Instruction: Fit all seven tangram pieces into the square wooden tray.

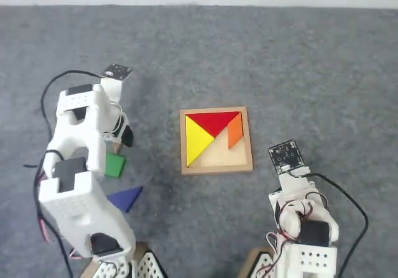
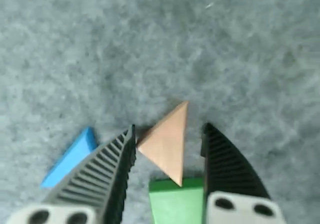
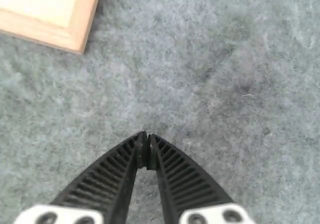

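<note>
a grey carpet-like mat (image 1: 280, 60) covers the table. the left arm (image 1: 78, 166) stands well to the left of the wooden tray (image 1: 216, 167), and the right arm (image 1: 301, 228) is near the tray's lower right corner. inside the tray a red triangle (image 1: 213, 121), a yellow triangle (image 1: 197, 139) and an orange piece (image 1: 234, 132) lie touching. a dark blue triangle (image 1: 127, 197) and a green square (image 1: 114, 165) lie left of the tray. there the left gripper (image 2: 168, 128) is spread wide, one finger on each side of a tan triangle (image 2: 165, 144). the right gripper (image 3: 146, 136) is pressed together, holding nothing.
</note>
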Available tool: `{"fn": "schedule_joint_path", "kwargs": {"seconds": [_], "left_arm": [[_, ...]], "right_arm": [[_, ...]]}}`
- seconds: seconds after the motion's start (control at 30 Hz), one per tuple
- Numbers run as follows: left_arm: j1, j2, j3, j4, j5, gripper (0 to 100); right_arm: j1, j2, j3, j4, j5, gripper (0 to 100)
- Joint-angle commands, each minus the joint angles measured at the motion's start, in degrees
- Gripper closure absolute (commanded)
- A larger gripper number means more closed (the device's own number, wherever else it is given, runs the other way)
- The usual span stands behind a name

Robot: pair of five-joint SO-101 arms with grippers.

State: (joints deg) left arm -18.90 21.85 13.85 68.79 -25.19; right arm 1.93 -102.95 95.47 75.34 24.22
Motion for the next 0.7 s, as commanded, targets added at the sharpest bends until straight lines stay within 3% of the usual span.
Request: {"fn": "schedule_joint_path", "kwargs": {"seconds": [0.0,0.43,0.67], "left_arm": [[0.97,3.25,-2.95,4.22,0.0,84],[2.9,-3.69,-3.38,8.35,3.34,88],[12.22,-16.88,-3.3,16.26,7.82,88]], "right_arm": [[-0.22,-0.92,0.97,0.04,0.44,99.1],[-0.22,-0.92,0.97,0.04,0.44,99.1],[-0.22,-0.92,0.97,0.04,0.44,99.1]]}}
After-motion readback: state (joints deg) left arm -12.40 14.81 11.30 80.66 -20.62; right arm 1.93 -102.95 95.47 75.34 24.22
